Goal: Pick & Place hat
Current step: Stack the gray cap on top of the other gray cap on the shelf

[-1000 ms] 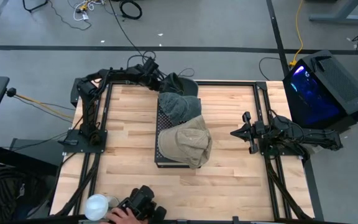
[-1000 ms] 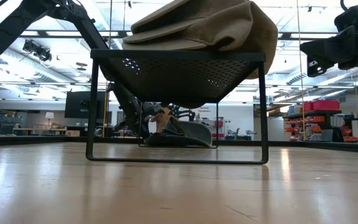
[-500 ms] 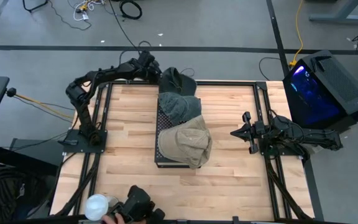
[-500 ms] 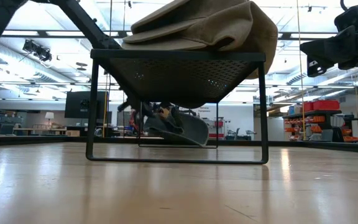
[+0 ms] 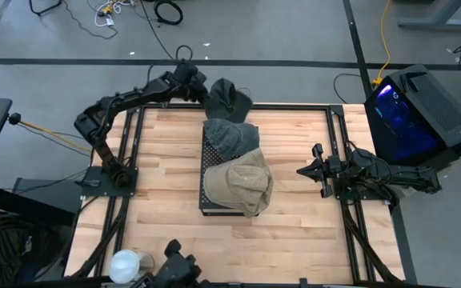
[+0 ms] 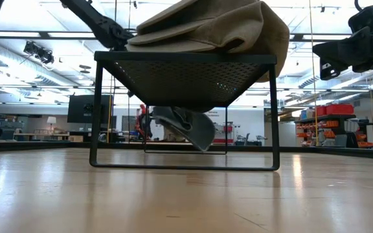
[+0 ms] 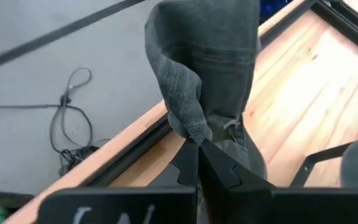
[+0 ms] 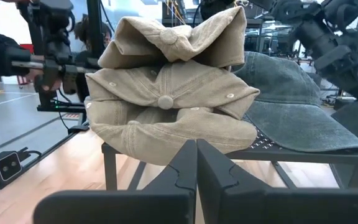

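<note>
left hand (image 5: 201,90) pinched shut on dark grey fabric cap (image 5: 229,98), lifted clear of light wooden table (image 5: 166,172), just beyond far end of black perforated metal rack (image 5: 206,180). on rack: grey-blue denim cap (image 5: 230,138) at far end, stack of crumpled tan cotton caps (image 5: 242,186) at near end. right hand (image 5: 306,171) closed, empty, well right of rack.

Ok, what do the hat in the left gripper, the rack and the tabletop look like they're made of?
Dark grey hat, held in the shut left gripper: soft woven fabric, likely cotton or denim; it folds and droops, with a visible weave.
Rack: matte black metal, probably; thin straight legs and a perforated mesh shelf.
Tabletop: pale wood with a light sheen; jointed planks, and it reflects in the low view.
</note>
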